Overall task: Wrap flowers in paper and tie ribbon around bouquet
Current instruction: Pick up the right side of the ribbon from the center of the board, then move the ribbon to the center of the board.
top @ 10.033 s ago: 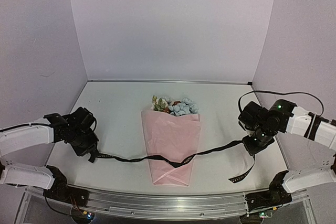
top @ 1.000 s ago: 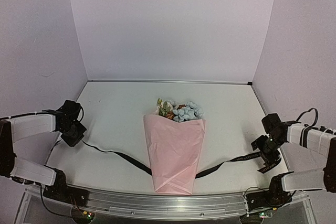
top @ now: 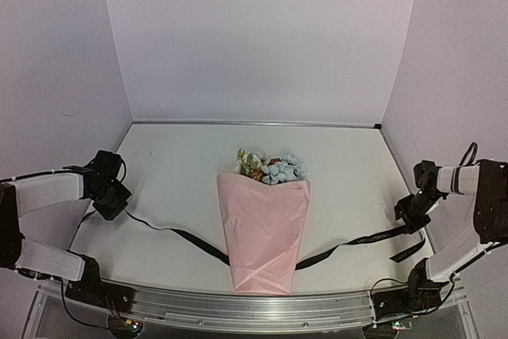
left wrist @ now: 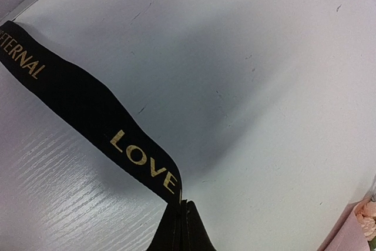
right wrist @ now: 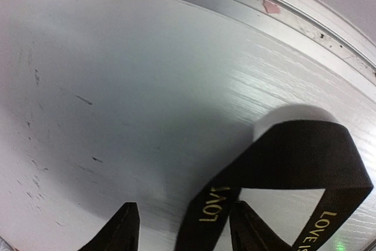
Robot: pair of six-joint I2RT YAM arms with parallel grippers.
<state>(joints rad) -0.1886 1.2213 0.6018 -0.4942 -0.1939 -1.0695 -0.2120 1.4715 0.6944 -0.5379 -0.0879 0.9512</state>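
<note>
the bouquet (top: 264, 228) lies flat in the middle of the worktop (top: 175, 156), closer to the near edge. its flowers (top: 274, 167) point to the far edge and the narrow end of the pink paper (top: 266, 244) cone points to the near edge. the black ribbon (top: 182, 237) runs across the worktop from the left edge to the right edge. it goes out of sight at the cone's left side and shows again at its right side. the left claw (top: 113, 204), by the left edge, is pinched tight on one end of the ribbon. the right claw (top: 411, 213), by the right edge, has its fingers (right wrist: 120, 230) apart. the ribbon passes between them unclamped, and its loose end curls toward the near right corner.
</note>
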